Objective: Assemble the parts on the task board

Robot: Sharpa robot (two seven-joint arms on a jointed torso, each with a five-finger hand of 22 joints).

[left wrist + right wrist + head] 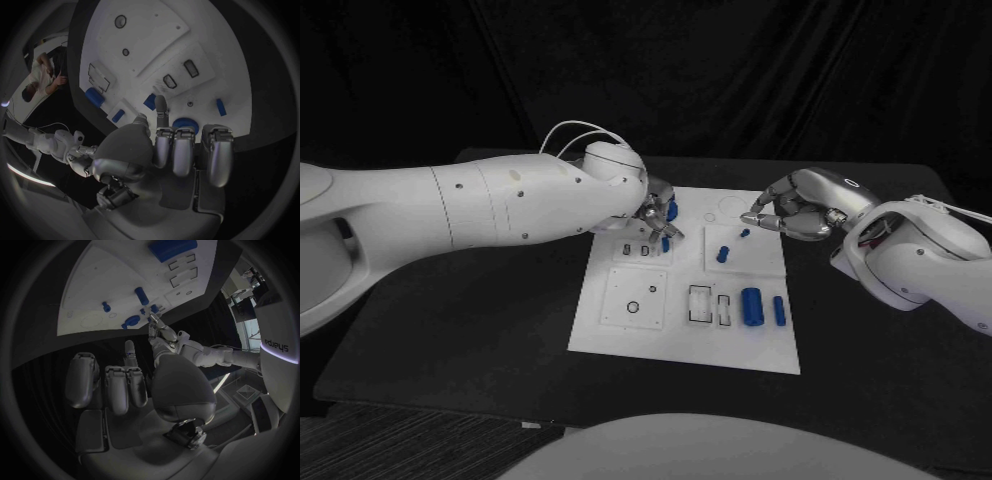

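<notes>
Robot hand on the left (pixel 651 215) works at the task board's (pixel 687 345) far edge, apparently pinching a blue part (pixel 669 210). Its wrist view hides the grasp. Right robot hand (pixel 798 207) hovers curled, seemingly empty; seating comes next.

"sharpa", mirrored, on white panel (pixel 277 347)

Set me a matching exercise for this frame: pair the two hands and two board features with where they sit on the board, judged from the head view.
Things:
1. left hand
2. right hand
3. large blue cylinder
4. round hole

Places:
A. near right of the task board
B. far left of the board
C. far right edge of the board
D. near left of the board

Pairs: 1-B; 2-C; 3-A; 4-D
</notes>
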